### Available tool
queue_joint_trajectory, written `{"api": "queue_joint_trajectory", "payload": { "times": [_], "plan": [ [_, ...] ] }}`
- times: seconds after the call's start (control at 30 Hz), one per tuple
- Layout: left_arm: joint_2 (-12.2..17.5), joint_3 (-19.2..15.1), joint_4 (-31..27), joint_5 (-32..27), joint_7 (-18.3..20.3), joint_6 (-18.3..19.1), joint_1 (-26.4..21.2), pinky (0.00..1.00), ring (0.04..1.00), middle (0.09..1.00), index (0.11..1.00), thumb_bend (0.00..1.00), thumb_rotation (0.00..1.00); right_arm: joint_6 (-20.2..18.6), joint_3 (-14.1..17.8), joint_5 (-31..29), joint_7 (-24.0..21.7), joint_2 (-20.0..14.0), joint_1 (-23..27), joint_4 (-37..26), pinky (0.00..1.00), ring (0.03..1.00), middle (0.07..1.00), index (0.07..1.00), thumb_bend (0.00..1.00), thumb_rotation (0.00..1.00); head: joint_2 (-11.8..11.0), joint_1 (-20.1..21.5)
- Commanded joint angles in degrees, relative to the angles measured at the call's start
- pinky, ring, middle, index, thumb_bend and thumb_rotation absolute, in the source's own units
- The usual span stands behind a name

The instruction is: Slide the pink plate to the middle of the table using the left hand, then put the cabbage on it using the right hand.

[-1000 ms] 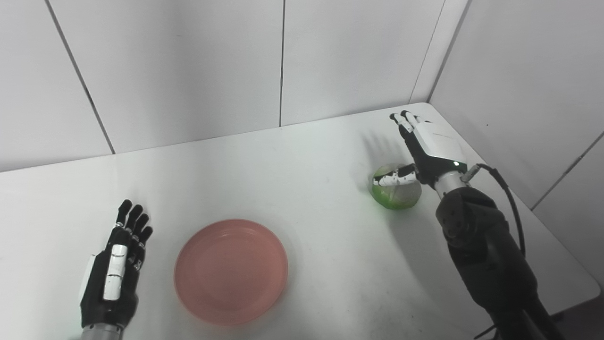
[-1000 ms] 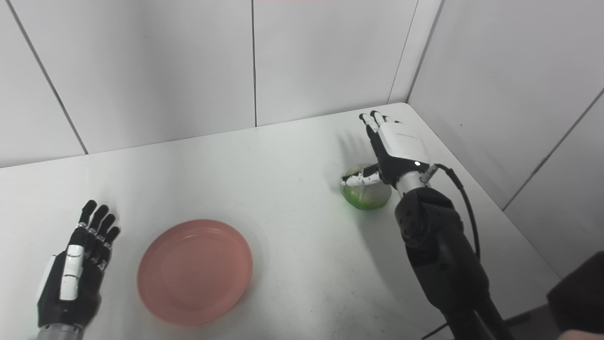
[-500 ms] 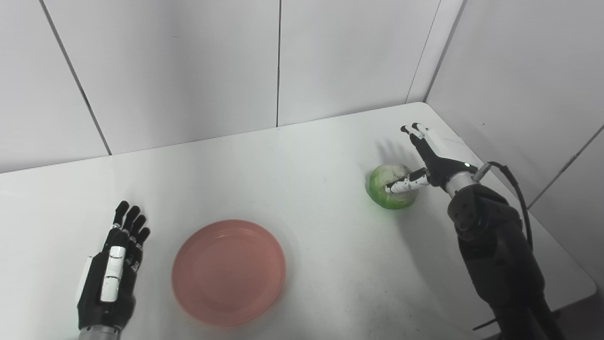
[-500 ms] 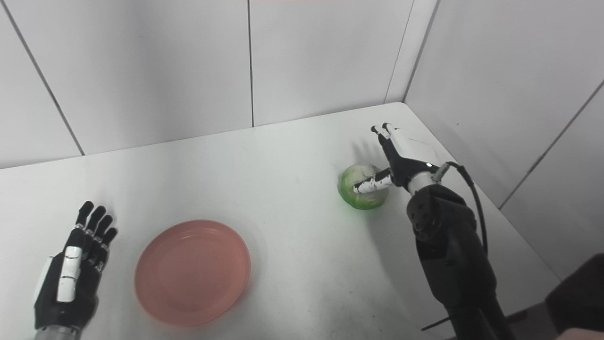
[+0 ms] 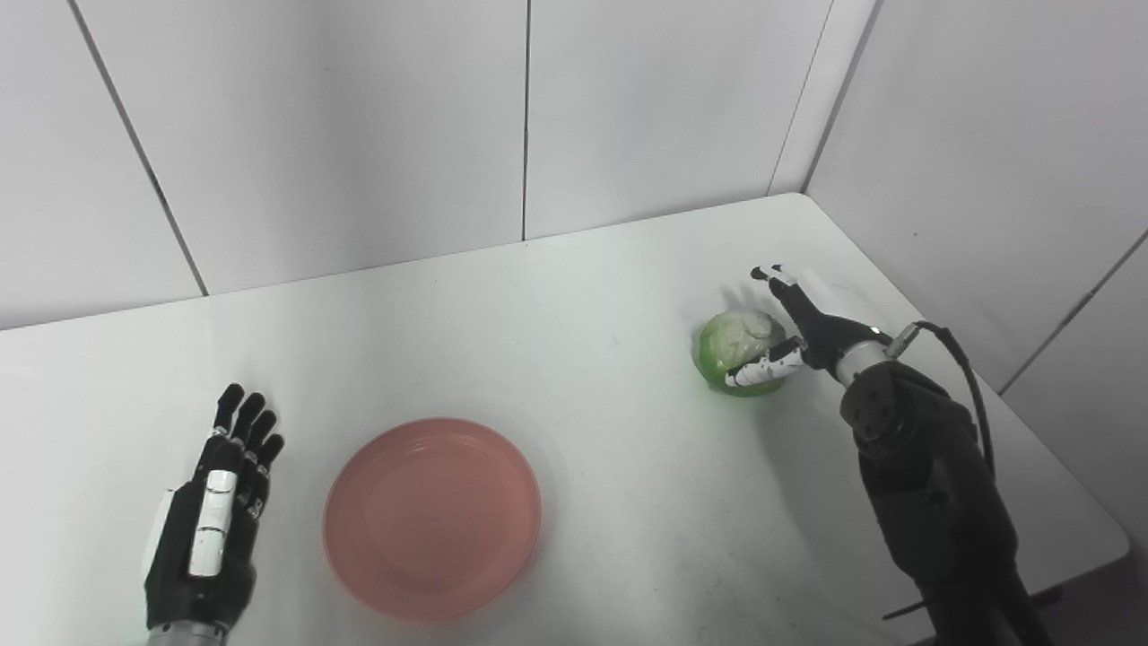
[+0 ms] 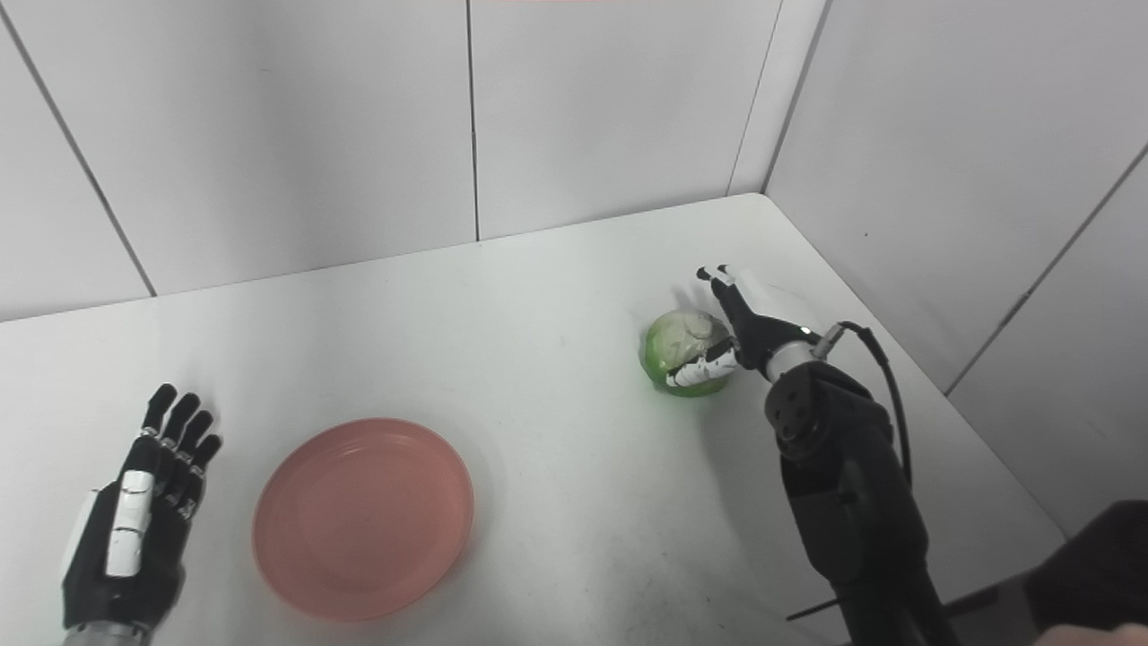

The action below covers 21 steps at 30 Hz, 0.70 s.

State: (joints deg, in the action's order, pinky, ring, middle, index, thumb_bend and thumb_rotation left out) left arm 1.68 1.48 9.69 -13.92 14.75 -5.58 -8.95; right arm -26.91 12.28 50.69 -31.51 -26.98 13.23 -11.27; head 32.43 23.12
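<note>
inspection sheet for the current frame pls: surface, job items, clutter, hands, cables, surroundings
Surface: white table, faint specks, otherwise bare.
Job's things: pink plate lies flat, near front, left of centre, nothing on it. Cabbage sits on the table at right, off the plate.
Clutter: nothing seen.
Hands: left hand lies open, beside the plate, apart from it. Right hand is open around the cabbage, thumb across its front, fingers extended behind; no closed grasp.
Cables: black cable loops from the right wrist along the forearm.
Surroundings: pale panelled walls at back and right.
</note>
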Motion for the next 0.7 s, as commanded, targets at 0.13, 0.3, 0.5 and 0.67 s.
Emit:
{"api": "queue_joint_trajectory", "payload": {
  "times": [0.13, 0.3, 0.5, 0.67],
  "plan": [
    [0.11, -0.21, -0.07, -0.41, 0.41, -0.37, 1.43, 1.00, 1.000, 1.000, 0.995, 0.80, 0.78, 0.11, -0.98, -2.13, 4.32, -1.01, 2.17, 0.59, 0.74, 0.909, 0.947, 0.899, 0.92, 0.23, 0.32, -0.26],
    [0.16, -0.08, -0.25, -0.10, 0.37, -0.39, 1.38, 1.00, 1.000, 1.000, 0.994, 0.81, 0.78, 1.09, -1.45, -6.08, 10.04, -0.31, 2.63, 3.70, 0.61, 0.782, 0.892, 0.876, 0.91, 0.18, 0.60, -0.40],
    [0.09, -0.05, -0.23, -0.06, 0.38, -0.52, 1.38, 1.00, 1.000, 1.000, 0.994, 0.80, 0.78, 1.29, -2.57, -9.88, 15.90, -0.20, 2.95, 6.84, 0.58, 0.681, 0.763, 0.801, 0.86, 0.10, 0.65, -0.39],
    [-0.07, -0.06, -0.42, -0.18, 0.28, -0.18, 1.40, 1.00, 1.000, 1.000, 0.991, 0.80, 0.77, 0.63, -3.38, -11.98, 17.89, -0.72, 2.91, 7.85, 0.49, 0.574, 0.646, 0.715, 0.82, 0.01, 0.84, -0.43]
  ]
}}
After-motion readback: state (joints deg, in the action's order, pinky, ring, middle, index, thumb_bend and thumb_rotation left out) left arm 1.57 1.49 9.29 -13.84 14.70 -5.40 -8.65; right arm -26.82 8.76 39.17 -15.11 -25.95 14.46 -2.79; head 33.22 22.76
